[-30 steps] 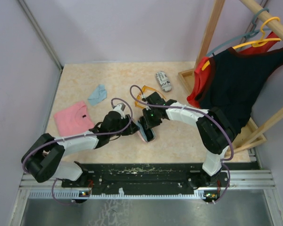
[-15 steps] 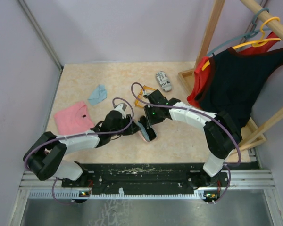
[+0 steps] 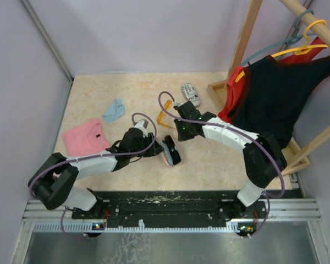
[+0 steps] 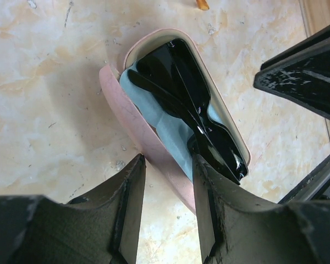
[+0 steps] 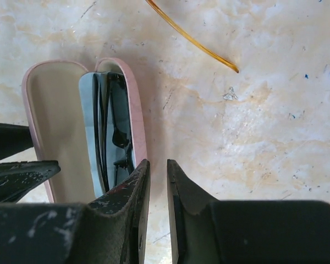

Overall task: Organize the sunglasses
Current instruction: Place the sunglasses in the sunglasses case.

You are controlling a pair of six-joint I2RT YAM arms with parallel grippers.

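Observation:
The pink case (image 3: 164, 146) lies open near the table's middle, with the black sunglasses (image 3: 173, 154) folded inside on a pale blue lining. My left gripper (image 3: 155, 152) is part open around the case's near wall. In the left wrist view that gripper (image 4: 168, 159) has one finger outside the pink case (image 4: 126, 107) and one inside beside the black sunglasses (image 4: 181, 88). My right gripper (image 3: 182, 134) hovers just behind the case. In the right wrist view it (image 5: 158, 162) shows a narrow gap with nothing in it, next to the black sunglasses (image 5: 113, 126). The orange sunglasses (image 3: 164, 117) lie behind; one thin arm (image 5: 192, 39) shows.
A black-and-white printed case (image 3: 190, 94) lies at the back right. A blue cloth (image 3: 114, 110) and a folded pink garment (image 3: 85, 137) lie on the left. A wooden rack (image 3: 217, 91) with hangers and a black garment (image 3: 269, 99) stands on the right.
My right gripper has drawn back from the pink case toward the far right, and its jaws have narrowed. The left gripper and the case have stayed put.

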